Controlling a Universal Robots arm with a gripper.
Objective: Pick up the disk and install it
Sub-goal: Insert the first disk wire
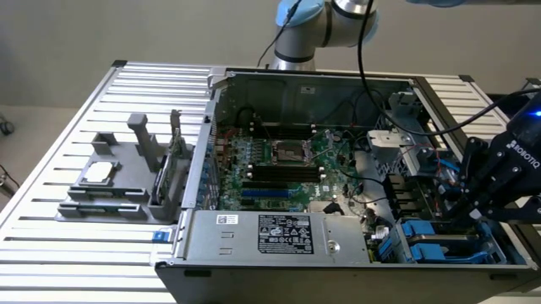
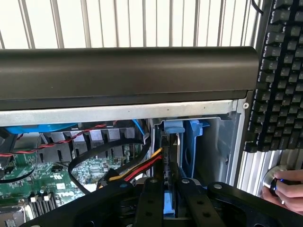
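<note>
Fingers (image 2: 152, 201) of the gripper (image 2: 169, 189) sit closest to the wrist camera, their black linkages drawn in on a thin blue strip between them. I read that strip as the carrier edge of the disk (image 2: 169, 205), seen edge-on. Its metal body and label are hidden from me, so I log this as a probable clamp on the disk rather than a certain one.

Position: in the exterior view the gripper reaches down into the corner of the open case (image 1: 321, 85) on that view's right. The power-supply box (image 1: 283, 234) lies further toward that view's left.

Wrist view: the disk stands upright, in line with the drive bay (image 2: 191, 142), whose blue rails rise just beyond the fingertips. Yellow, red and black cables (image 2: 139, 168) cross just beside the bay mouth.

Judgement on the step in hand, seating the disk:
- keep the disk parallel to the rails, with no twist
- feed it slowly and straight so the carrier does not catch on the bay lip
- mind the cables, which look close enough to get pinched

A person's hand (image 2: 286, 189) rests by a keyboard (image 2: 279, 71) outside the case, well apart from the gripper
</note>
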